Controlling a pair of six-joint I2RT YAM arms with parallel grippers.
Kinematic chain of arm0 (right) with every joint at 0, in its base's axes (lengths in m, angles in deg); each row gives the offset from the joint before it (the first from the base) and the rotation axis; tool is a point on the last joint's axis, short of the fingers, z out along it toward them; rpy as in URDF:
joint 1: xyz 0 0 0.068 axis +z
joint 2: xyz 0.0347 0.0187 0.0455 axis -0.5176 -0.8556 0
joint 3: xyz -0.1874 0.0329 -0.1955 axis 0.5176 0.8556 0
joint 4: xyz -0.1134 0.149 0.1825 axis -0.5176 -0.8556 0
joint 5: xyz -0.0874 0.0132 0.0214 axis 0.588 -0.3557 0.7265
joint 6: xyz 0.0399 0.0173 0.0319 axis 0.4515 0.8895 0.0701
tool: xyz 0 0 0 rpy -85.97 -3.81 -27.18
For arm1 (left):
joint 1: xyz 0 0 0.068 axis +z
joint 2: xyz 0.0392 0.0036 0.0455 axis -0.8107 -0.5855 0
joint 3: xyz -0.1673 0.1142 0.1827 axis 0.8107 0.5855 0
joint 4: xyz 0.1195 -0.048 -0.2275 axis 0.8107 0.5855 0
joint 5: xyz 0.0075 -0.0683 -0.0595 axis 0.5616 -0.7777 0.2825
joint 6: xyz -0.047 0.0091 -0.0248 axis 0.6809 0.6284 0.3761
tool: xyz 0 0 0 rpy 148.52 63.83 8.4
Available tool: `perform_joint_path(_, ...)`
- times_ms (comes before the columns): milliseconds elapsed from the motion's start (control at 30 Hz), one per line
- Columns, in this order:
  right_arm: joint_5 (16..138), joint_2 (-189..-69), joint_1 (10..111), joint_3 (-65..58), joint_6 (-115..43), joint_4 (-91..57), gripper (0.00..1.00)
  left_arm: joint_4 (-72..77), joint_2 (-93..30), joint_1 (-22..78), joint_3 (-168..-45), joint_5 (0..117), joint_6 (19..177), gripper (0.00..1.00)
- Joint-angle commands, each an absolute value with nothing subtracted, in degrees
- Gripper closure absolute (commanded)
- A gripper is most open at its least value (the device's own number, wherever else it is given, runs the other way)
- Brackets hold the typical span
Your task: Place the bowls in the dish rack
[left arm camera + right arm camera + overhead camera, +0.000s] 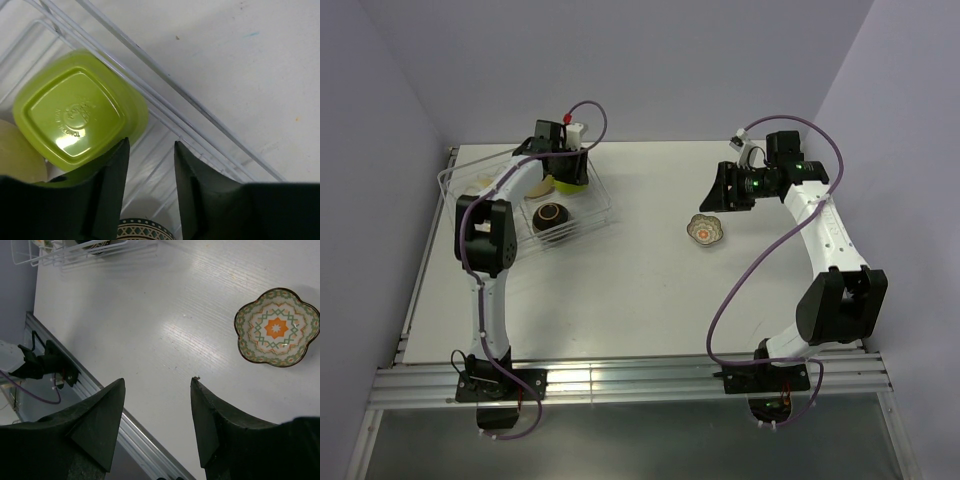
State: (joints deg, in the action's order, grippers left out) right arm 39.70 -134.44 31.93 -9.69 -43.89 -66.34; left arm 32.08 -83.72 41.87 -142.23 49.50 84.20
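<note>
White table (640, 300); scalloped bowl (276, 327) outside rack (592, 206)

**A:** where's each cam sitting?

**B:** top one's fixed high behind both arm bases, looking down on the whole white table (650, 290). left wrist cam is way close, peering past the left gripper (151, 145) into the clear wire dish rack (165, 108) at the lime-green bowl (75, 117).

**A:** and the right one?

**B:** higher up, angled across the table past the right gripper (157, 381). shares the small scalloped patterned bowl (276, 327) with the top view, plus a rack corner.
</note>
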Motion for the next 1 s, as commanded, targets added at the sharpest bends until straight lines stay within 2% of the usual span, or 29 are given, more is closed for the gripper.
perform_joint_path(0, 38.7, -133.4, 32.1, -10.1, -43.6, -64.8, 0.38, 28.1, -84.7, 42.0, -143.4, 51.9, 86.1, 0.51)
perform_joint_path(300, 38.8, -133.5, 32.1, -10.2, -43.7, -65.0, 0.37, 28.5, -85.2, 42.0, -145.2, 51.9, 86.1, 0.45)
perform_joint_path(400, 38.4, -133.7, 32.1, -10.4, -43.5, -64.9, 0.37, 27.4, -84.3, 42.0, -144.1, 53.3, 86.1, 0.40)
perform_joint_path(533, 38.4, -133.6, 32.1, -10.4, -43.6, -65.2, 0.36, 26.8, -83.1, 41.9, -142.7, 53.3, 86.1, 0.28)
perform_joint_path(600, 38.6, -133.4, 32.1, -10.4, -44.0, -65.5, 0.36, 28.5, -82.6, 42.0, -143.3, 52.5, 86.0, 0.28)
perform_joint_path(767, 38.9, -132.9, 32.1, -9.9, -44.8, -66.1, 0.35, 30.4, -76.6, 41.6, -140.0, 50.1, 83.0, 0.35)
perform_joint_path(867, 38.5, -132.8, 32.1, -9.7, -44.6, -65.7, 0.35, 33.7, -73.8, 40.6, -137.2, 52.1, 79.2, 0.44)
perform_joint_path(900, 38.4, -132.9, 32.1, -9.7, -44.5, -65.8, 0.35, 34.3, -73.2, 40.3, -135.2, 52.8, 77.5, 0.52)
perform_joint_path(967, 38.1, -132.8, 32.1, -9.9, -44.3, -65.7, 0.35, 35.2, -71.5, 39.8, -133.4, 55.0, 75.7, 0.60)
